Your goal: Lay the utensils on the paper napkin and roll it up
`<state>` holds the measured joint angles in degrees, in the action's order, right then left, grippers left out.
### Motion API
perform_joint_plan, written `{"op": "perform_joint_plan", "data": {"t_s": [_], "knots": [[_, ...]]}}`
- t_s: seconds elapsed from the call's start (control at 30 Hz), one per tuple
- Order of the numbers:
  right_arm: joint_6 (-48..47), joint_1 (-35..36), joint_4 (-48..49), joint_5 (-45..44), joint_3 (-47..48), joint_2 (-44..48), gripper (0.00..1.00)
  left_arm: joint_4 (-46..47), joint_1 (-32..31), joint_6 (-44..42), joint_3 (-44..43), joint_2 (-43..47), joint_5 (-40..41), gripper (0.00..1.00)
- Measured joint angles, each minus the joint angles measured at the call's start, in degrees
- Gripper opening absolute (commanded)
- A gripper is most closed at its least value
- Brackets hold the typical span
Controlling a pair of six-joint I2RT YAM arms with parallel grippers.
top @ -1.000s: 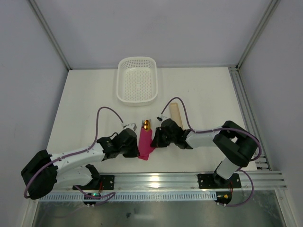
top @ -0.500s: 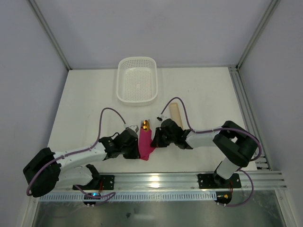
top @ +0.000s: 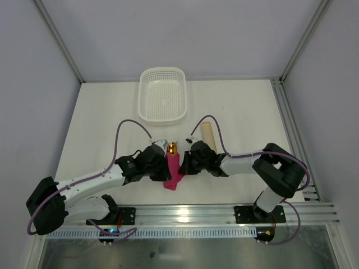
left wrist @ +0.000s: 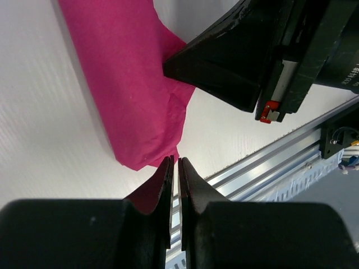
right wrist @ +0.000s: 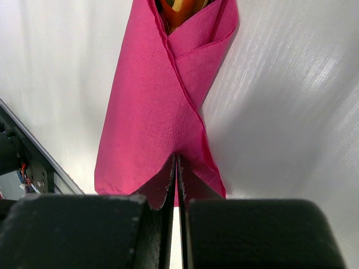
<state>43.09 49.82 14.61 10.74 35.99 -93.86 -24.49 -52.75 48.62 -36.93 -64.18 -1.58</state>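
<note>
Since a second ago my left arm has swung a little farther from its base, and its jaws have begun to ease apart. My left gripper shows only a thin slit, its tips at the near corner of the napkin, and I cannot tell whether any paper is pinched there. My right gripper is clenched, tips pressed on the overlapping flap just ahead of it. The napkin lies between my two grippers as a narrow wrapped bundle with the utensils inside, a gold head poking out the far end. I judge the rolling all but done; what is left is letting go without the flap springing loose.
</note>
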Motion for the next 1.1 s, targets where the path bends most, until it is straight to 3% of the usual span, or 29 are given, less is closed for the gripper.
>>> {"op": "perform_joint_plan", "data": {"t_s": [0.2, 0.43, 0.63, 1.1], "knots": [[0.0, 0.0, -0.02, -0.09, 0.0, 0.09, 0.04, 3.87, 0.0, -0.48, 0.92, -4.96, -2.03, 0.09], [0.0, 0.11, -0.07, -0.35, 0.0, 0.11, 0.04, 10.05, 0.0, 0.94, 8.5, -5.73, -4.15, 0.08], [0.0, 0.11, -0.04, -0.37, 0.0, 0.11, 0.04, 10.69, 0.0, 1.55, 9.18, -5.7, -4.55, 0.11], [-0.24, 0.11, -0.04, -0.37, 0.0, 0.15, 0.04, 7.67, 0.0, -0.09, -2.47, -7.8, -2.12, 0.1]]}}
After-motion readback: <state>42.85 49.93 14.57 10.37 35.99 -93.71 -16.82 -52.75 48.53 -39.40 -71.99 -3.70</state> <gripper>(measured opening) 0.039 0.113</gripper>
